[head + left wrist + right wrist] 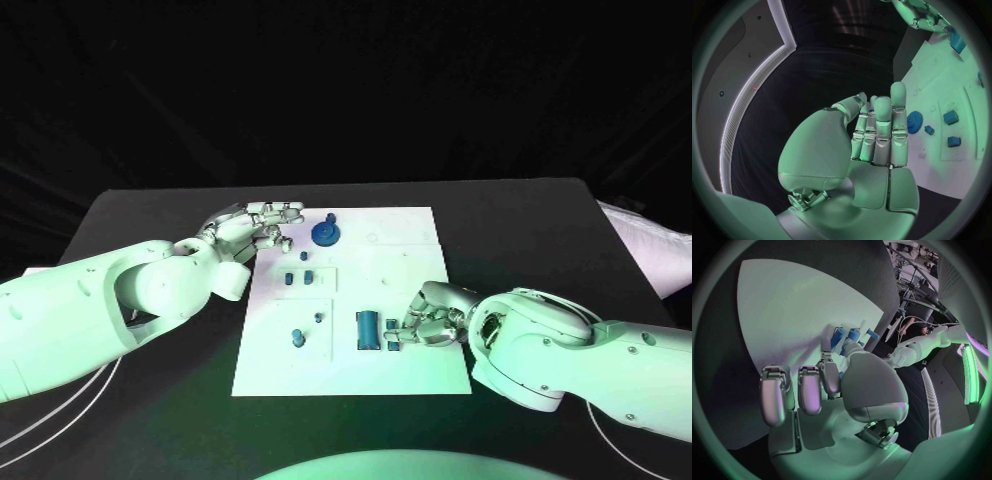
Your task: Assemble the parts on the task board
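Observation:
The white task board (411, 250) lies mid-table with several blue parts on it. A blue gear (327, 234) stands near its far left corner, also visible in the left wrist view (914, 120). My left hand (257, 228) hovers just left of the gear, fingers (881, 131) partly curled and holding nothing. A long blue block (369, 330) lies near the board's near edge, with a small blue part (391, 344) beside it. My right hand (430, 318) hovers above the board right of them, fingers curled, fingertips above the blue pieces (845, 336). Whether it grips one is hidden.
Small blue pieces (299, 277) sit in a raised square on the board's left side, and another (297, 338) lies nearer the front. Black table (534, 230) surrounds the board. A pale cloth (652, 245) lies at the table's right edge.

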Tool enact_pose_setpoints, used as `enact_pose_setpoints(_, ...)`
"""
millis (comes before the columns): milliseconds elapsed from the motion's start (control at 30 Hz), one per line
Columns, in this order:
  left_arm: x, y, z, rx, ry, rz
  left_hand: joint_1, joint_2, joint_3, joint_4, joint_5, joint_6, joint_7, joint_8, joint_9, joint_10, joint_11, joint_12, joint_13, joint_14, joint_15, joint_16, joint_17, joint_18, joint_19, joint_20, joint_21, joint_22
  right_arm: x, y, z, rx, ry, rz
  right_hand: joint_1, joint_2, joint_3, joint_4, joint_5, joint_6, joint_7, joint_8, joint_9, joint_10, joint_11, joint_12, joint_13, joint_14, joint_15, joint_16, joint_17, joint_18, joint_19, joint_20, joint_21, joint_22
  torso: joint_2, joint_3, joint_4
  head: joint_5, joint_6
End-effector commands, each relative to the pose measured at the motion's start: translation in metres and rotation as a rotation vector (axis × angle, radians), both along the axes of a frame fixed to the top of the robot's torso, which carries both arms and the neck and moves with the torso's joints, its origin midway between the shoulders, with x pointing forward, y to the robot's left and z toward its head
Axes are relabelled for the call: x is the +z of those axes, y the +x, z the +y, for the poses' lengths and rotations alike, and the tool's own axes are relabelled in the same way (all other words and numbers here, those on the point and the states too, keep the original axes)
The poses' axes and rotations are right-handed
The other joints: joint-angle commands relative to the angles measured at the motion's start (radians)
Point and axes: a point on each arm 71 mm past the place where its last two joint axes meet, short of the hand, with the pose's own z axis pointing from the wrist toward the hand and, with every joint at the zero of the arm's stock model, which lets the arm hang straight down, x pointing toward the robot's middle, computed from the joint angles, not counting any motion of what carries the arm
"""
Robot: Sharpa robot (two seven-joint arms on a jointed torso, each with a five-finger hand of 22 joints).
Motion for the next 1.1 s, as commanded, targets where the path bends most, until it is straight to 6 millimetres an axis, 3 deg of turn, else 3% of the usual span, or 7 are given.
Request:
enact_pose_setpoints(33, 0.0010, -0.0006, -0.0017, -0.019, -0.009, -0.006, 0.003, 0.004, -0.004, 0.001, 0.005, -0.004, 0.000, 0.005, -0.002, -0.006, -0.003, 0.004, 0.001, -0.005, 0.000, -0.004, -0.001, 0.018, -0.004, 0.000, -0.006, -0.002, 0.0003, -0.0017, -0.0001, 0.026, -0.013, -0.004, 0.021, 0.000, -0.008, -0.013, -0.021, 0.003, 0.001, -0.004, 0.001, 0.014, -0.003, 0.002, 0.072, 0.076, -0.003, 0.003, 0.114, -0.015, 0.044, -0.005, 0.002, 0.195, 0.000, 0.0004, 0.0003, 0.000, 0.000)
enact_pose_setpoints(567, 0.0002, 0.0005, -0.0009, -0.017, -0.007, -0.005, 0.004, 0.006, -0.004, 0.001, 0.006, -0.004, -0.001, 0.006, -0.001, -0.008, -0.003, 0.005, 0.001, -0.006, 0.000, -0.005, -0.003, 0.018, -0.004, 0.000, -0.006, -0.002, 0.0019, -0.0060, -0.0049, 0.043, -0.006, 0.007, 0.019, -0.005, -0.042, -0.011, -0.049, 0.003, 0.003, -0.006, 0.001, 0.013, -0.001, -0.001, 0.072, 0.077, -0.002, 0.004, 0.114, -0.015, 0.045, -0.004, 0.003, 0.196, -0.001, 0.0003, 0.0002, 0.000, 0.001)
enact_pose_setpoints(1100, 0.0000, 0.0005, -0.0016, -0.018, -0.008, -0.005, 0.006, 0.007, -0.003, -0.001, 0.006, -0.004, -0.001, 0.006, -0.001, -0.008, -0.004, 0.006, 0.001, -0.007, 0.000, -0.005, -0.004, 0.019, -0.005, 0.000, -0.007, -0.002, -0.0020, -0.0007, -0.0040, 0.060, -0.045, 0.000, 0.107, 0.022, -0.055, -0.059, -0.059, 0.003, 0.000, -0.009, 0.001, 0.014, -0.004, -0.001, 0.075, 0.077, -0.004, 0.004, 0.116, -0.016, 0.046, -0.004, 0.003, 0.198, 0.001, -0.0005, 0.0012, 0.000, -0.002)
